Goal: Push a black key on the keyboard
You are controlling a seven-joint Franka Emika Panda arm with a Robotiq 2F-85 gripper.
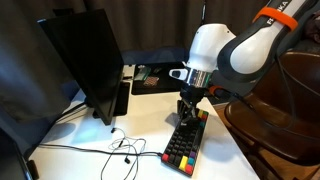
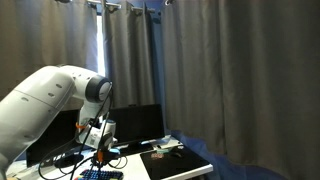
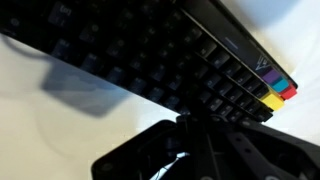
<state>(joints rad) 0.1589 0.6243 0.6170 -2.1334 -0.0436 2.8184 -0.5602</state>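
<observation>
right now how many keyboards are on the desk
1. The keyboard lies near the front edge of the desk, directly under the gripper and beside the monitor in an exterior view. Another could be hidden behind the monitor.

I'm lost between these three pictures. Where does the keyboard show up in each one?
In an exterior view: the keyboard lies at lower centre on the white table, under the gripper.
In an exterior view: the keyboard is at the bottom edge, left, partly cut off.
Wrist view: the keyboard slants across the upper half, with coloured keys at right.
Shared landmark: the gripper, close over the keys.
</observation>
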